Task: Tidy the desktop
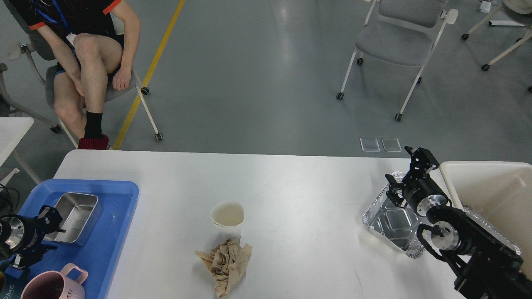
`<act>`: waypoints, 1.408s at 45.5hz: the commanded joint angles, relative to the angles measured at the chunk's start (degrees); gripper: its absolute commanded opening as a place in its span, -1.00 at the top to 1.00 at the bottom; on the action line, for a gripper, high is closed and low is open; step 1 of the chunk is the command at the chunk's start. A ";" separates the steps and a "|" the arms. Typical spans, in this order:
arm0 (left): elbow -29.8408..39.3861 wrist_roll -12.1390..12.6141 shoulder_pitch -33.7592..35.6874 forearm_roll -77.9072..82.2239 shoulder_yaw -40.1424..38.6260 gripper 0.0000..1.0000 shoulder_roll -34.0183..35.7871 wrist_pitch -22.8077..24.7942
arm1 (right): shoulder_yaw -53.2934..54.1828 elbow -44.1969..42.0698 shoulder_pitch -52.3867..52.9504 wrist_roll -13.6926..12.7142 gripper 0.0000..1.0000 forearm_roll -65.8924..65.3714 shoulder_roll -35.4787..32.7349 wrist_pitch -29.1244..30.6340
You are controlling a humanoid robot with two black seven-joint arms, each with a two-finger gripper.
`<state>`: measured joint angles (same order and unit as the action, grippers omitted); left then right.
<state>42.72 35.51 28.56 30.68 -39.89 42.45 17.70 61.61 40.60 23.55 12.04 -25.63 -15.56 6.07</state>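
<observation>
The desktop (291, 187) filled the lower half of the frame, white, rigid and smooth. It was not itself something to grasp; the handling question lay with what sat on it.

Centre-low stood a white paper cup (227, 218), touching a crumpled brown paper napkin (226, 263) just below it. I judged both very light; the cup would crush easily, so pinch at the rim wall, and the napkin would be soft, to be taken at its bunched middle.

Lower right, a foil tray (392, 224) looked thin and easily dented; I would grip its rolled rim.

My right gripper (402, 176) hung over the tray's far edge, fingers spread, holding nothing. A cream bin (490, 187) stood at the right edge.

Lower left, a blue tray (112, 232) held a steel tin (75, 216) and a pink mug (52, 284). My left gripper (43, 232) hovered over the tray; its opening I could not tell.
</observation>
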 commanded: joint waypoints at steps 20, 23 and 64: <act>2.71 0.18 2.20 -10.54 -12.65 -0.94 -0.62 5.06 | -0.09 -0.08 0.18 0.00 -1.00 -0.03 0.35 -0.18; 2.72 0.09 2.20 -11.16 -15.91 -0.94 -1.75 5.33 | -0.09 -0.08 0.18 0.00 -1.00 -0.03 0.35 -0.18; 1.75 -24.70 -0.35 -11.69 -38.77 -0.94 -23.99 -0.04 | -0.97 2.03 0.27 -0.09 -1.00 -0.65 -0.35 0.79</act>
<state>44.51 10.88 29.81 19.09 -78.36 18.60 13.94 60.93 42.30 23.64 12.04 -26.11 -15.60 6.31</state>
